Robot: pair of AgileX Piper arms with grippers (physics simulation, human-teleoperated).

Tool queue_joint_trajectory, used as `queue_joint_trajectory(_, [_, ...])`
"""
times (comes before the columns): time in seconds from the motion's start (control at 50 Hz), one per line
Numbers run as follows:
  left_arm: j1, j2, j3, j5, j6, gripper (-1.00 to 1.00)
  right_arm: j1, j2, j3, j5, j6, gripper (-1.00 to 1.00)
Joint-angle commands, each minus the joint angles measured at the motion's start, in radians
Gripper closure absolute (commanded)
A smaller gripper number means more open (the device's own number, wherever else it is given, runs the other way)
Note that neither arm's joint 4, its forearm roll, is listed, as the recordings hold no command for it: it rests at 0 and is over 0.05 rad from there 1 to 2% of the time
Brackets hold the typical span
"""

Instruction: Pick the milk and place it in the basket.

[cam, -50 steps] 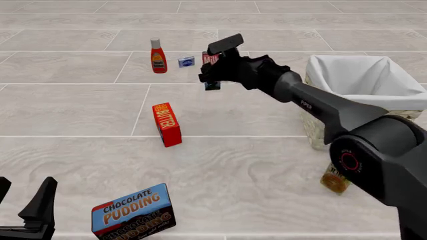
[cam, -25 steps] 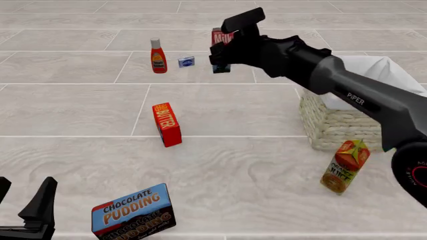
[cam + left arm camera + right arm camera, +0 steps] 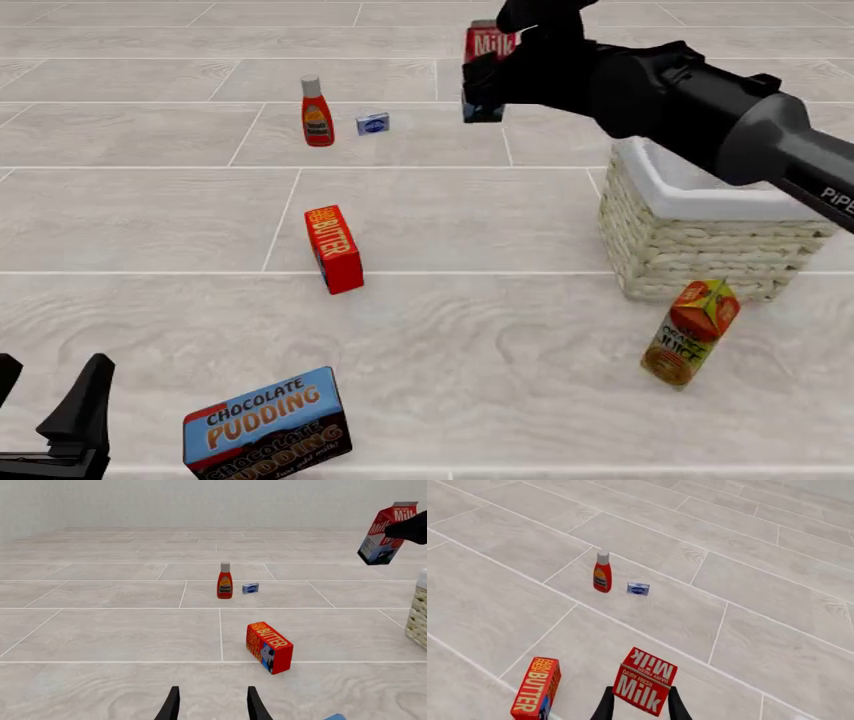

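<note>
The milk (image 3: 489,44), a narrow carton with a red top and dark bottom, hangs in the air to the left of the basket (image 3: 694,240). My right gripper (image 3: 497,72) is shut on it. In the right wrist view the milk (image 3: 644,681) sits tilted between the two fingers (image 3: 604,707). The left wrist view shows the milk (image 3: 385,534) high up, and a sliver of the basket (image 3: 420,616) at the frame edge. My left gripper (image 3: 47,412) stands open low at the near left, with nothing between its fingers (image 3: 171,706).
A red butter box (image 3: 334,248) stands mid-table. A ketchup bottle (image 3: 316,112) and a small blue box (image 3: 372,124) are farther back. A chocolate pudding box (image 3: 267,425) lies near the left gripper. An orange juice carton (image 3: 689,333) stands in front of the basket.
The right arm has lifted the milk off the table and carried it up and to the right, toward the basket. The left gripper has not moved.
</note>
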Motion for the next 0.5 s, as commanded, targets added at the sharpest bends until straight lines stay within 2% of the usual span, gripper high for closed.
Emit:
queue_joint_trajectory(0.02, [0.0, 0.0, 0.0, 0.0, 0.0, -1.0, -0.038, -0.085, 0.037, 0.002, 0.011, 1.0])
queue_joint_trajectory(0.5, [0.0, 0.0, 0.0, 0.0, 0.0, -1.0, -0.141, -0.158, 0.093, 0.017, 0.012, 1.0])
